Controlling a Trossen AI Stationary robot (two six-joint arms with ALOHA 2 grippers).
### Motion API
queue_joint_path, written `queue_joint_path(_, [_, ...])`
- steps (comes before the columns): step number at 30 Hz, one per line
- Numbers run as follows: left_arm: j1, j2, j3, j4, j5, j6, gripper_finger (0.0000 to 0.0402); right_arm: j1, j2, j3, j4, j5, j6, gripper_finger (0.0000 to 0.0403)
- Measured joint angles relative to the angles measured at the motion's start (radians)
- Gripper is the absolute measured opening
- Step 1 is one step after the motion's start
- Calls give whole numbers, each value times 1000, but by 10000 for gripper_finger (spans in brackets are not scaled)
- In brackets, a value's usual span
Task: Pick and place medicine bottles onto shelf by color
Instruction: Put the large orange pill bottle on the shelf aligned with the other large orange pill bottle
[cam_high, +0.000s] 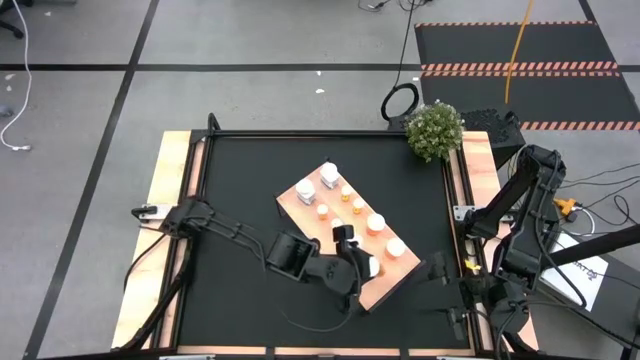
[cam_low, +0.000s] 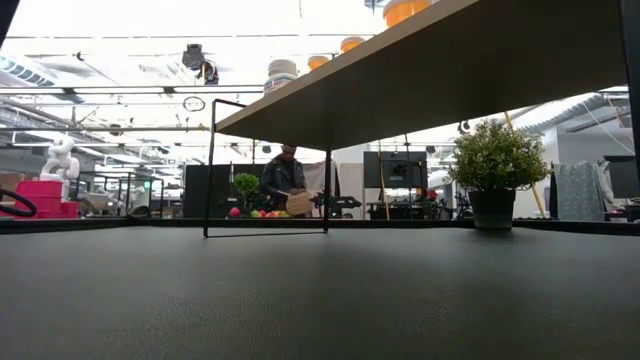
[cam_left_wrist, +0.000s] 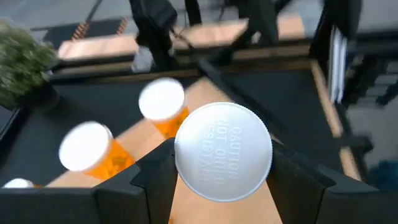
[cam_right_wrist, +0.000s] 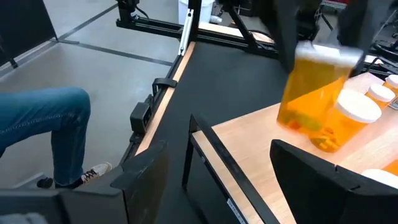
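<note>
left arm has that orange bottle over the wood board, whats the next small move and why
Probably lower it straight down. The left gripper holds the orange white-capped medicine bottle by its fingers above the near end of the pale wooden shelf board, beside other orange bottles, and in the right wrist view it appears to hang above the wood. The right gripper waits open off the board's edge.

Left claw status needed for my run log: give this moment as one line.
left claw: shut on orange bottle, over shelf | right claw: open, empty, at table's right edge
</note>
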Motion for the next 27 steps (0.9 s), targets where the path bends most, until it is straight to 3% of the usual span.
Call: queue_joint_path(27, [14,89,-1,-53,12,110,214,0,-1,0,2,-3,14,276])
